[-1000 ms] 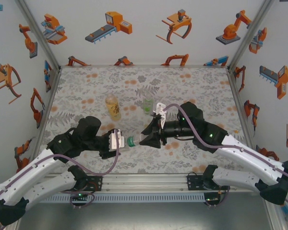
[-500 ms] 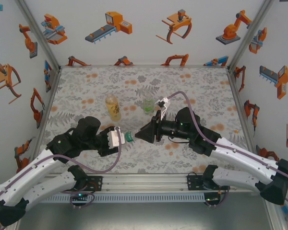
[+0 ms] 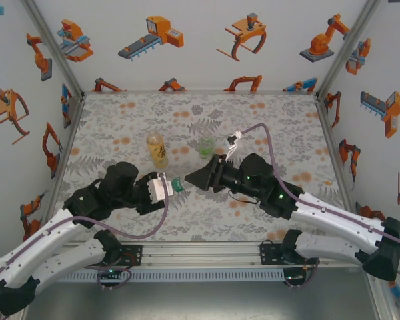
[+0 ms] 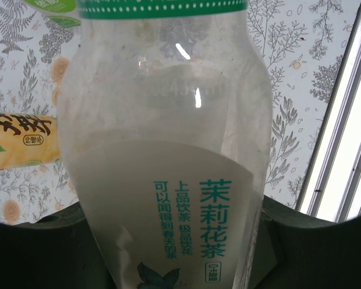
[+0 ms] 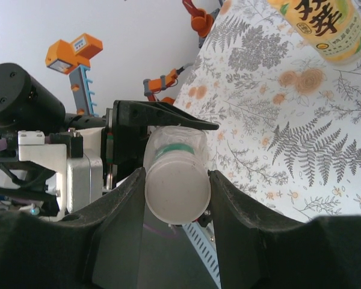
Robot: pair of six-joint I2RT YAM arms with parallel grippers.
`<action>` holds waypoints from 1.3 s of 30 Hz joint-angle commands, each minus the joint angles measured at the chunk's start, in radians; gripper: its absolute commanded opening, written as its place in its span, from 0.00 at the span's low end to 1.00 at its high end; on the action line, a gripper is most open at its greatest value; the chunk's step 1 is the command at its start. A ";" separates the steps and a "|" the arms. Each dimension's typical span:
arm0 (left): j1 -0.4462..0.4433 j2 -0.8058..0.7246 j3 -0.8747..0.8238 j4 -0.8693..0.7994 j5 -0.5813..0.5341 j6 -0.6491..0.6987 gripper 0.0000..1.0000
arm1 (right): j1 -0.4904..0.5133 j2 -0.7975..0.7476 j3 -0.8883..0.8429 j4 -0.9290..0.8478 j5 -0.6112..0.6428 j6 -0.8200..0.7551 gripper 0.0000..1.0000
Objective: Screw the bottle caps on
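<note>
The table (image 3: 273,120) is covered in a cloth printed with grey ferns and orange flowers. White walls (image 3: 200,60) behind and beside the table carry orange robot-arm pictures (image 3: 243,37). Metal posts (image 3: 54,47) stand at its rear corners, and a metal rail (image 3: 200,252) runs along its near edge.
</note>
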 commanded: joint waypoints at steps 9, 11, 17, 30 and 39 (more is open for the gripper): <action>-0.014 -0.004 0.015 0.143 -0.034 -0.001 0.00 | 0.047 0.031 -0.003 0.003 0.194 0.120 0.00; -0.014 -0.008 0.014 0.145 -0.023 -0.001 0.00 | 0.047 0.047 0.009 0.012 0.177 0.120 0.00; -0.014 -0.029 0.005 0.145 0.102 0.021 0.00 | 0.047 0.058 0.097 -0.093 0.110 0.007 0.34; -0.014 -0.029 0.005 0.127 0.263 0.048 0.00 | 0.045 -0.092 0.171 -0.245 0.062 -0.347 0.71; -0.013 -0.003 0.019 0.095 0.366 0.065 0.00 | 0.046 -0.153 0.246 -0.391 -0.196 -0.788 0.69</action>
